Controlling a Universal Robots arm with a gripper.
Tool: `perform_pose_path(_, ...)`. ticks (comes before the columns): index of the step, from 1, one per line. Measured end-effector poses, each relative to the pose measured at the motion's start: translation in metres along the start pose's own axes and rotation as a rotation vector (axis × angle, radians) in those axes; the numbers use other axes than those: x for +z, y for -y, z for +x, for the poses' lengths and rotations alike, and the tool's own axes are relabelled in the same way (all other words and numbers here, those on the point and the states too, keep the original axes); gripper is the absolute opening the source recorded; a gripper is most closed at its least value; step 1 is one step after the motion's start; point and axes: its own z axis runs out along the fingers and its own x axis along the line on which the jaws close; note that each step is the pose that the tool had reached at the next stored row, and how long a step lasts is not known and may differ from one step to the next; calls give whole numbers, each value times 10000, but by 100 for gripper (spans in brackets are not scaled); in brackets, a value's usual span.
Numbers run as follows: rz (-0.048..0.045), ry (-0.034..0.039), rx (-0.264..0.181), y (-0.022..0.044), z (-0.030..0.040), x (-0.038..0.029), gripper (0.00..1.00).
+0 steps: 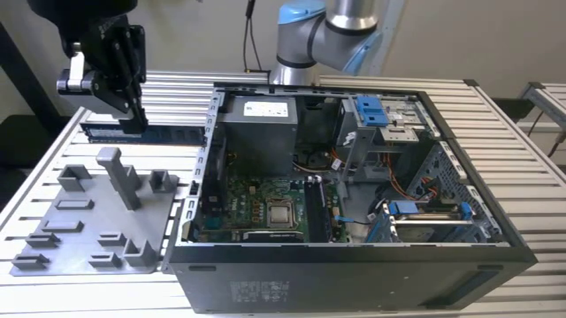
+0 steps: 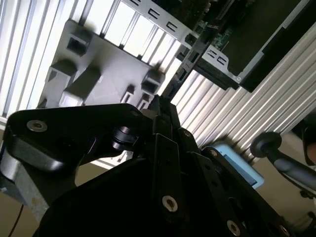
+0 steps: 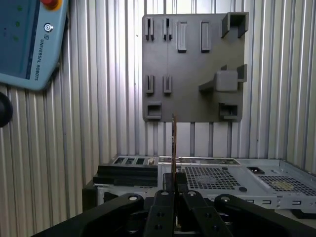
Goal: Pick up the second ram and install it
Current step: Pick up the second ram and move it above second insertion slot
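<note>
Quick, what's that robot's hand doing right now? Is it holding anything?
Hand: closed, gripping the second ram by its edge.

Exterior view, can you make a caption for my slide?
The claw holds the second ram near the grey tray, beside the open computer case.

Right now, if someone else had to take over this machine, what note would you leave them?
Gripper: shut on the thin bluish-green memory stick, held level to the exterior view's left of the open black computer case, beyond the grey plastic tray.
Done: stick picked up and off the tray.
Left: it is not yet seated in the long black motherboard slots.
</note>
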Motion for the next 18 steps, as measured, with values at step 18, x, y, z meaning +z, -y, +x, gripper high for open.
perform_pose_path(18,-5,0,0,460,-8,6,13)
